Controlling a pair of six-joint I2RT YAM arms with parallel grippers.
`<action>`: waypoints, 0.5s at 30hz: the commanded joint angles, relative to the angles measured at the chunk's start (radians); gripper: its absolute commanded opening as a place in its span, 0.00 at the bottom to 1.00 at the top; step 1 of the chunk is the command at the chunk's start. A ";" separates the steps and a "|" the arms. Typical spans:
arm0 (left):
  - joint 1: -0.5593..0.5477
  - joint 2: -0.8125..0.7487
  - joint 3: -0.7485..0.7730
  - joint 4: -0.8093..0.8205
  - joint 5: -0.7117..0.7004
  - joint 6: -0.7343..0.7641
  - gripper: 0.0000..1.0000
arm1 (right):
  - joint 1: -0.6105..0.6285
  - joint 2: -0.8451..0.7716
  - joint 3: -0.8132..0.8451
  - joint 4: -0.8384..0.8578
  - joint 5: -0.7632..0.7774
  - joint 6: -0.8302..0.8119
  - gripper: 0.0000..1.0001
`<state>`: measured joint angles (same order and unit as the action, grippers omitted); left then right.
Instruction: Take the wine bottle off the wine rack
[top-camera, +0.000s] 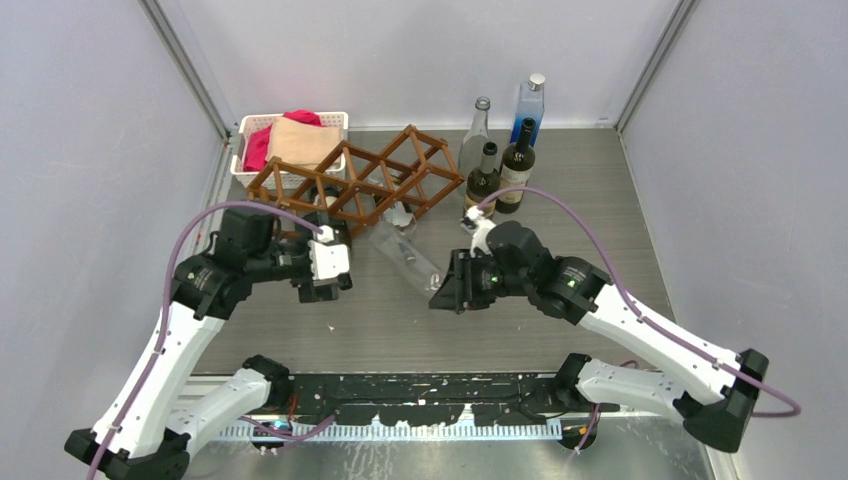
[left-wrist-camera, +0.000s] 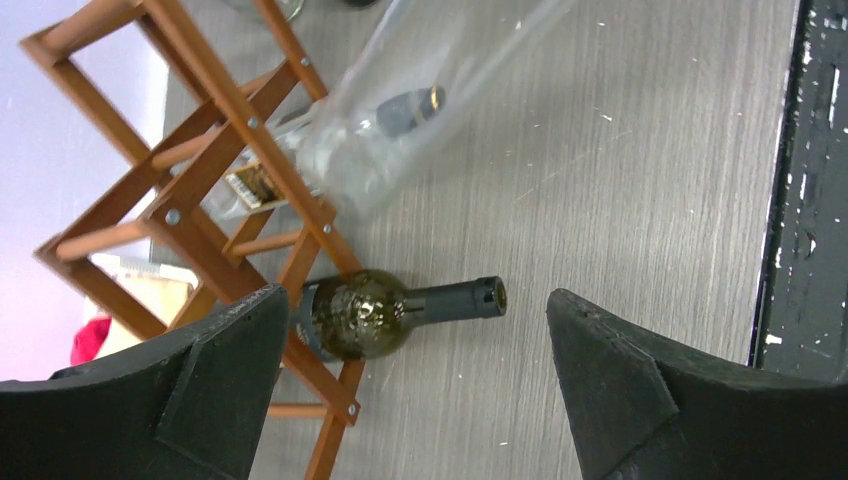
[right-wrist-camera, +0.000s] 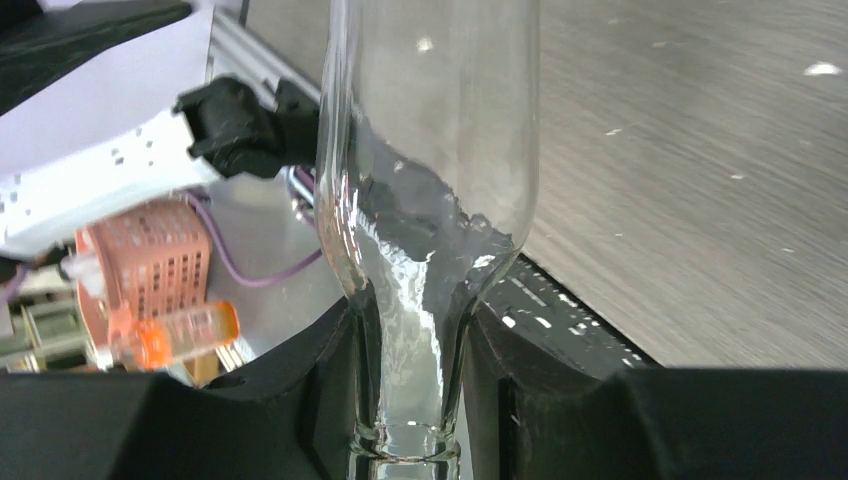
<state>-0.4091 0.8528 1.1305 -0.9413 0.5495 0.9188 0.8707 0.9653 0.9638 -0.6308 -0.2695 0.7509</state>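
Observation:
The brown wooden wine rack (top-camera: 372, 178) stands at the back left of the table and also shows in the left wrist view (left-wrist-camera: 215, 150). My right gripper (top-camera: 452, 287) is shut on the neck of a clear glass wine bottle (top-camera: 402, 256), which slants from my jaws toward the rack's front; its base is at the rack's edge (left-wrist-camera: 400, 110). In the right wrist view the bottle (right-wrist-camera: 430, 150) rises from between my jaws (right-wrist-camera: 415, 400). My left gripper (top-camera: 322, 285) is open and empty (left-wrist-camera: 418, 335) over a dark green bottle (left-wrist-camera: 390, 312) lying in a low cell, neck sticking out.
A white basket (top-camera: 247, 128) with red and tan cloths stands behind the rack. Several upright bottles stand at the back right: a clear one (top-camera: 478, 130), a blue one (top-camera: 530, 105) and two dark ones (top-camera: 517, 165). Another clear labelled bottle (left-wrist-camera: 250, 185) lies in the rack.

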 joint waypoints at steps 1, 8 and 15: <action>-0.095 0.006 -0.017 0.062 -0.063 0.054 1.00 | 0.128 0.075 0.159 0.082 0.009 -0.041 0.01; -0.131 -0.031 -0.054 -0.011 -0.086 0.135 1.00 | 0.266 0.219 0.293 0.073 0.032 -0.078 0.01; -0.140 -0.101 -0.113 -0.148 -0.060 0.250 1.00 | 0.303 0.291 0.356 0.098 -0.005 -0.095 0.01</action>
<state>-0.5419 0.7891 1.0359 -1.0168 0.4706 1.0821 1.1584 1.2678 1.2362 -0.6586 -0.2367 0.6918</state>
